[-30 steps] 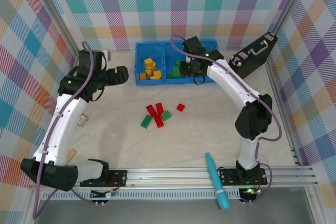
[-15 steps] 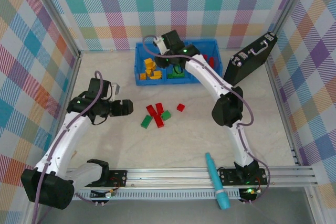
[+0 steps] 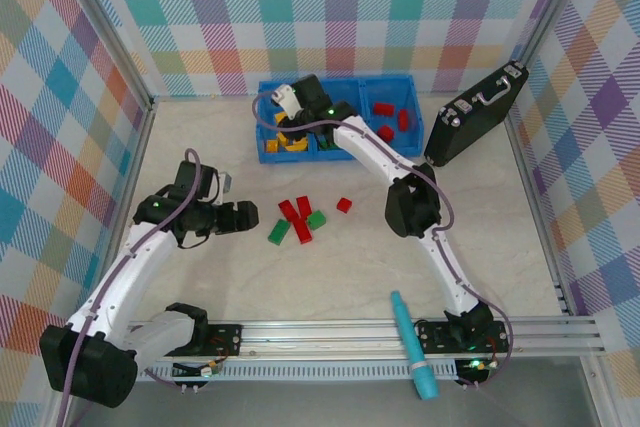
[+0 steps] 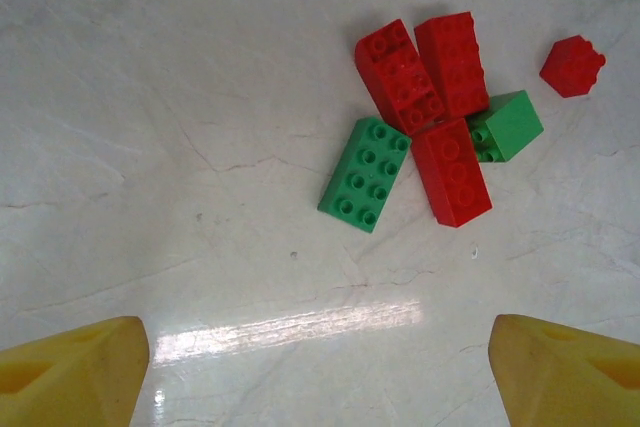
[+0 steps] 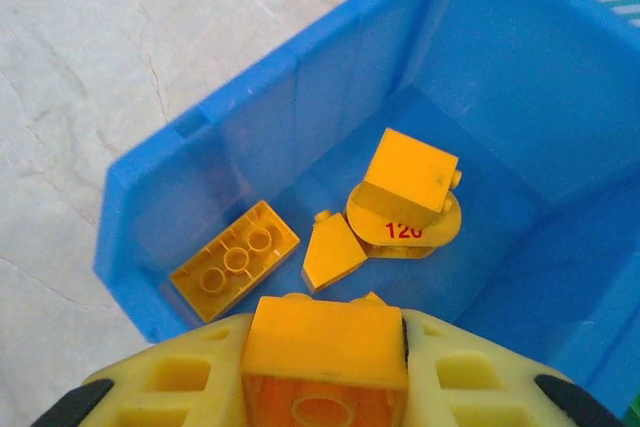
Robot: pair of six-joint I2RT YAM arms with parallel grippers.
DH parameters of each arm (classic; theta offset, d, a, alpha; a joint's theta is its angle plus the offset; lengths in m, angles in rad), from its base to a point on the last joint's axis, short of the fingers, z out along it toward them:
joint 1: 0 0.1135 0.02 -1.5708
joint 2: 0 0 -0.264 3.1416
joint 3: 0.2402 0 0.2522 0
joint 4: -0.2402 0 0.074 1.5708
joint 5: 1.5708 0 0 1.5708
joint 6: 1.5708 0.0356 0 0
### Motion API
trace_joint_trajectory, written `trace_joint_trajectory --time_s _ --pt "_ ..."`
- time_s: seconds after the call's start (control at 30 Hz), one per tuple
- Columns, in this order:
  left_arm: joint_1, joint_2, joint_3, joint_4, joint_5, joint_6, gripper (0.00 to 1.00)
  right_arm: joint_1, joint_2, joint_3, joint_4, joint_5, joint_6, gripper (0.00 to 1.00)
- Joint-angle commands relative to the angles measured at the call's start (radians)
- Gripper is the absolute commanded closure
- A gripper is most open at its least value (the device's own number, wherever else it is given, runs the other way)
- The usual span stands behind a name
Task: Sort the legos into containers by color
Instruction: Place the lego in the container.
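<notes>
Lego brick, yellow-orange, is pinched by the right gripper; left gripper gapes empty.

Clamped in right claw: yellow brick, over end compartment of blue tray.
Under that claw: flat yellow brick studs-down, tilted yellow cube, small yellow wedge. Ahead of wide-spread left claw, bunched together: three long red bricks, two green bricks; small red brick further right, apart.
</notes>
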Motion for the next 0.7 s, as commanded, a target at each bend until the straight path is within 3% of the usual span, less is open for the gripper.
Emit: trace_joint_trajectory --time_s 0.0,0.13,0.47,0.67 --pt "-0.028 -0.003 -0.012 0.016 -0.024 -0.040 0.12 0.000 0.038 0.035 0.030 -0.005 -0.066 0.67" --pt "-0.083 0.047 -0.037 0.040 -0.041 -0.061 0.12 0.000 0.052 0.035 0.030 -0.002 -0.092 0.62" --pt "-0.213 0.253 -0.032 0.111 -0.160 -0.068 0.16 0.002 -0.012 0.026 0.007 -0.051 -0.116 0.37" --pt "-0.269 0.402 0.000 0.166 -0.183 -0.061 0.20 0.002 -0.117 -0.030 0.016 -0.068 -0.136 0.31"
